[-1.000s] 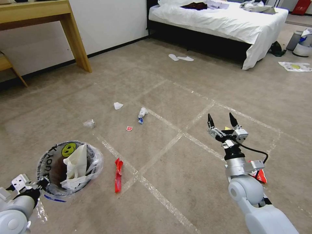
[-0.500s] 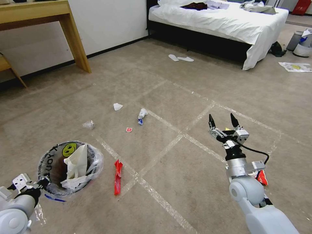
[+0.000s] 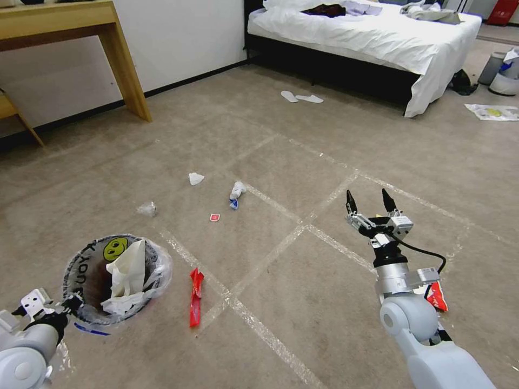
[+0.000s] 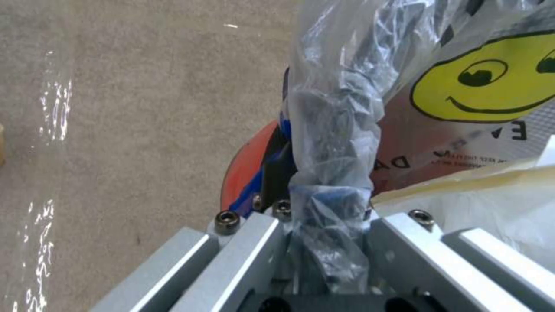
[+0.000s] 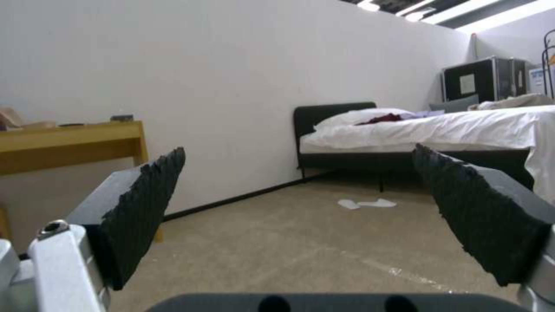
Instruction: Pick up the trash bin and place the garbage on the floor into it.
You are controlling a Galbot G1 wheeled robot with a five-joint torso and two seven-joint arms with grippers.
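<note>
The trash bin (image 3: pixel 86 259), with a black rim, a yellow smiley and a clear liner, hangs at the lower left with white paper inside. My left gripper (image 3: pixel 69 306) is shut on its near rim; in the left wrist view the fingers pinch liner and rim (image 4: pixel 327 203) beside the red body (image 4: pixel 246 171). My right gripper (image 3: pixel 368 201) is open and empty above the floor (image 3: pixel 303 162), its pads (image 5: pixel 145 203) wide apart. Garbage lies around: a long red wrapper (image 3: pixel 195 297), a small red scrap (image 3: pixel 214 217), a white-and-blue wad (image 3: pixel 236 192), a white tissue (image 3: pixel 195 178), a crumpled clear piece (image 3: pixel 147 208), and a red wrapper (image 3: pixel 437 296) beside my right arm.
A wooden table leg (image 3: pixel 127 70) stands at the back left and a bed (image 3: pixel 367 32) at the back. White slippers (image 3: pixel 301 98) lie before the bed. A grey bin (image 3: pixel 491 66), a cream bin (image 3: pixel 507 81) and a sheet of paper (image 3: pixel 494 112) sit at the far right.
The whole picture has shifted slightly, so the camera moved. Both grippers keep their pose: left still shut on the bin, right still open.
</note>
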